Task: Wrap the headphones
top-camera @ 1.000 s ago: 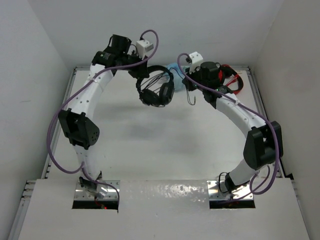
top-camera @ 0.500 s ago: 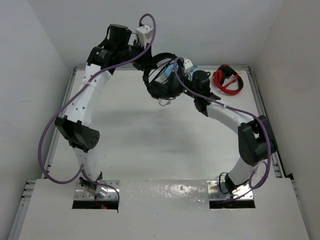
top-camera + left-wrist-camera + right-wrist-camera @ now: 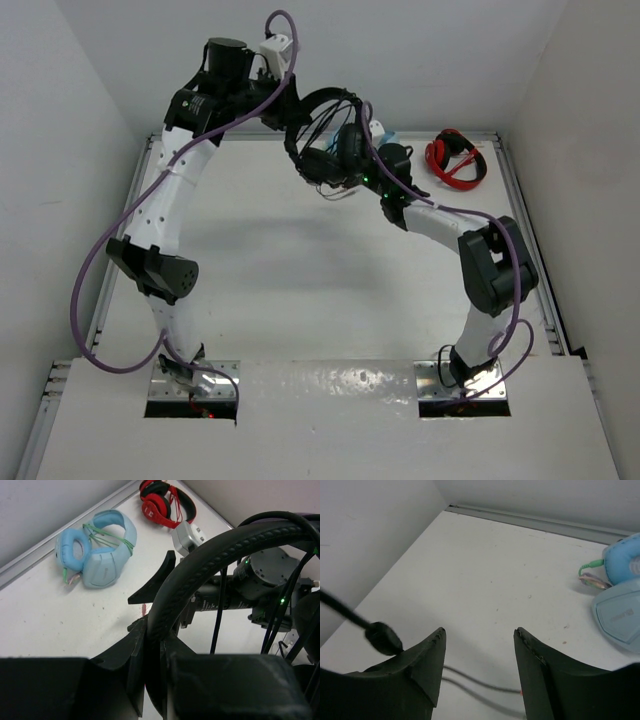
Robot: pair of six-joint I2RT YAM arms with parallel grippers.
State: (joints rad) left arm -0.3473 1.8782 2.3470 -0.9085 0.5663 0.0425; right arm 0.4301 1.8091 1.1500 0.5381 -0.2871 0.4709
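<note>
The black headphones [image 3: 328, 148] hang in the air over the back of the table, with cable strands looped across them. My left gripper [image 3: 288, 112] is shut on their ribbed headband [image 3: 210, 555], which is pinched between its jaws [image 3: 152, 630]. My right gripper [image 3: 479, 632] sits just right of and under the earcups, open, with nothing between its fingers. A stretch of thin black cable [image 3: 480, 685] shows below it, and a thicker cable piece [image 3: 382, 636] passes its left finger. One right finger [image 3: 157, 577] shows in the left wrist view.
Light-blue headphones [image 3: 100, 552] bound with a green cable lie at the back of the table. Red-and-black headphones [image 3: 455, 158] lie at the back right. White walls close in the table [image 3: 300, 260] on three sides.
My right gripper has gone from shut to open and swung left, close under the headphones. My left arm has carried the headphones up and to the right.
</note>
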